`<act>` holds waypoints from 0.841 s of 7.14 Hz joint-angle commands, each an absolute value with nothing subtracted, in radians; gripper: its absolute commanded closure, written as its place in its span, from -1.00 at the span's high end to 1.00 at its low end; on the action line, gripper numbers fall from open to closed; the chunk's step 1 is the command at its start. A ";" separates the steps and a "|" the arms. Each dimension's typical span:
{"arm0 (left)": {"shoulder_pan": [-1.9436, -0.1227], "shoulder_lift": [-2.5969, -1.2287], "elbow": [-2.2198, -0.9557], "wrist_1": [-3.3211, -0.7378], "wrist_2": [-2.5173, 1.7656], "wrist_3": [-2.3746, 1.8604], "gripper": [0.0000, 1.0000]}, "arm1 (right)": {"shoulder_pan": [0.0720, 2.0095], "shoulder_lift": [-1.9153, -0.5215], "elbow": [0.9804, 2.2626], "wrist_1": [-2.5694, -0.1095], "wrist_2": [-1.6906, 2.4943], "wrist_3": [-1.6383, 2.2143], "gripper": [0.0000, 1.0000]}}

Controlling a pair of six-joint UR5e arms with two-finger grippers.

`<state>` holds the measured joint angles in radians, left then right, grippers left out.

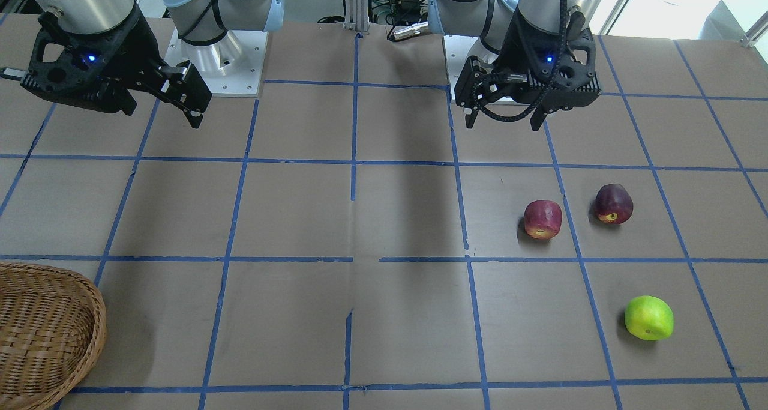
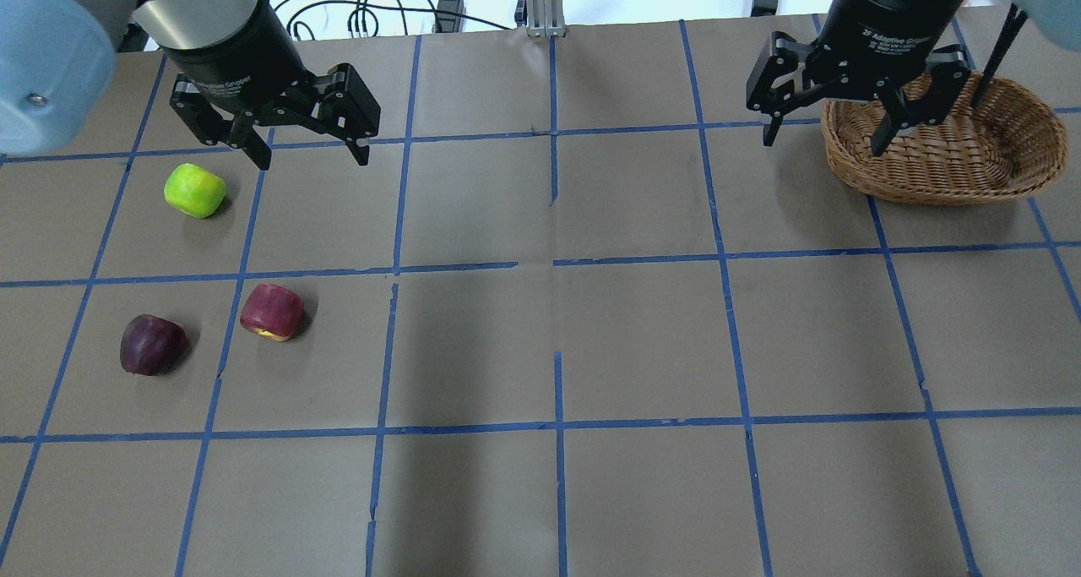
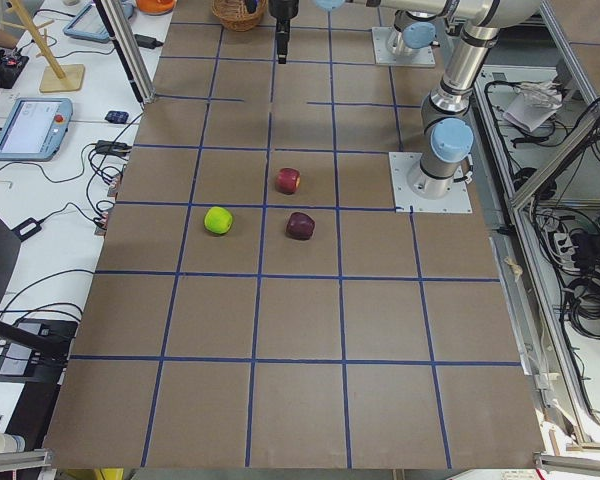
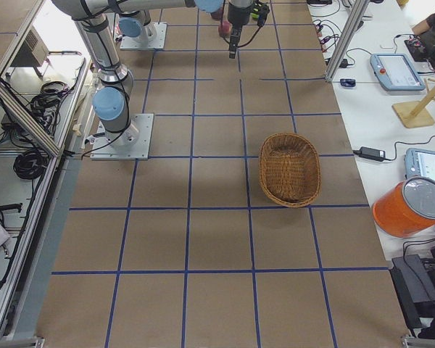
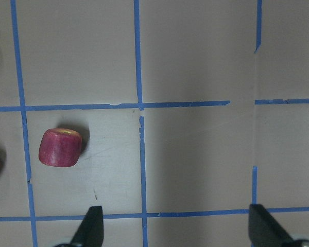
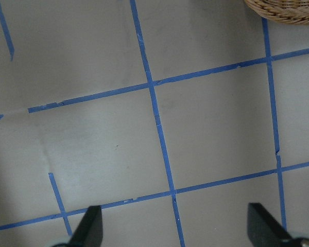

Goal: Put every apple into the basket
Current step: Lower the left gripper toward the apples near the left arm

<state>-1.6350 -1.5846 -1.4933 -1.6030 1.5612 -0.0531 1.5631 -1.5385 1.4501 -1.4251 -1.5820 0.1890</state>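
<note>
Three apples lie on the table on my left side: a red apple [image 2: 272,312] with a yellowish patch, a dark maroon apple [image 2: 153,345] beside it, and a lime green apple [image 2: 194,190] farther out. My left gripper [image 2: 312,155] hangs open and empty above the table, nearest to the red apple. In the left wrist view the red apple [image 5: 60,148] lies left of the open fingers. The wicker basket [image 2: 946,167] stands empty at the far right. My right gripper [image 2: 823,142] is open and empty, just left of the basket's rim.
Blue tape lines divide the brown table into squares. The two arm bases [image 1: 216,56] stand at the robot's edge of the table. A side bench holds tablets and an orange container [image 4: 412,206] beyond the far edge.
</note>
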 commanded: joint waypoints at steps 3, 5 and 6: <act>-1.629 -1.578 -1.499 -1.608 1.574 -0.048 1.00 | 1.563 -1.539 1.450 -1.425 -1.585 0.189 1.00; -1.544 -1.606 -1.595 -1.606 1.692 0.047 1.00 | 1.563 -1.539 1.451 -1.427 -1.586 0.189 1.00; -1.432 -1.611 -1.699 -1.495 1.718 0.266 1.00 | 1.563 -1.539 1.450 -1.427 -1.586 0.189 1.00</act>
